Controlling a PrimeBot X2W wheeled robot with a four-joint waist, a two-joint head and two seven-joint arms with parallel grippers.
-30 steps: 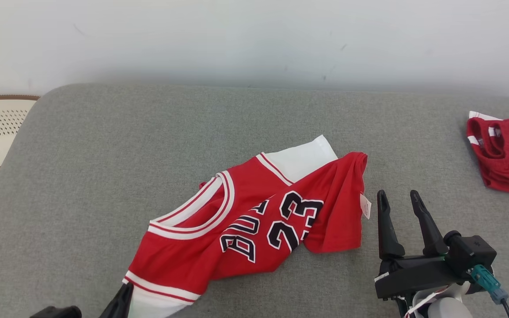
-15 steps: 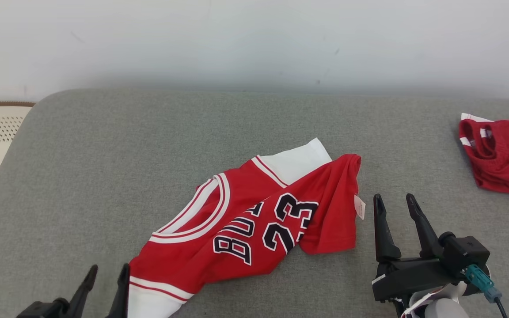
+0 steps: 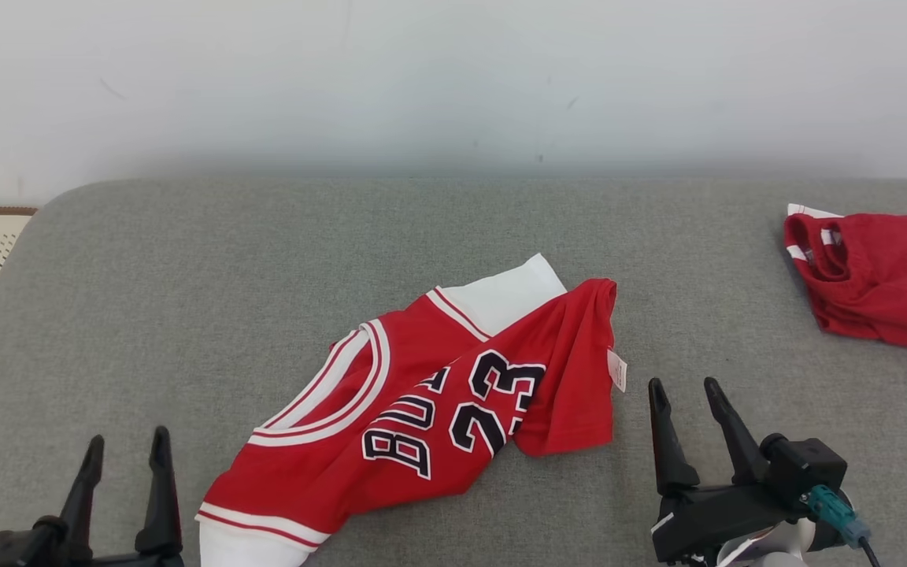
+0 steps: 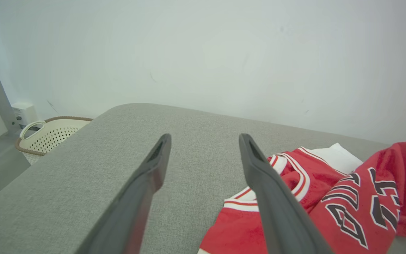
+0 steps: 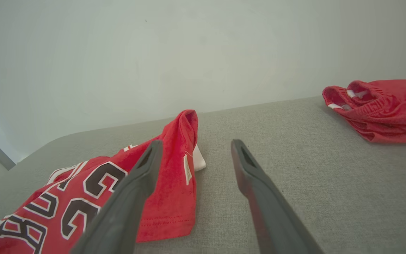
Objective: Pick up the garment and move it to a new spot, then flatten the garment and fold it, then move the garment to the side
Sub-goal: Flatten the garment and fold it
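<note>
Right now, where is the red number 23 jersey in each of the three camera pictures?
Head view: the jersey lies crumpled at the lower middle, lettering facing up.
Left wrist view: the jersey is at the lower right.
Right wrist view: the jersey is at the lower left.
Shared landmark: the grey cushion it lies on, seen in all three views.

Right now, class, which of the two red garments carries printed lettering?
The middle jersey, showing a black 23; the crumpled garment at the far right shows no lettering.
</note>
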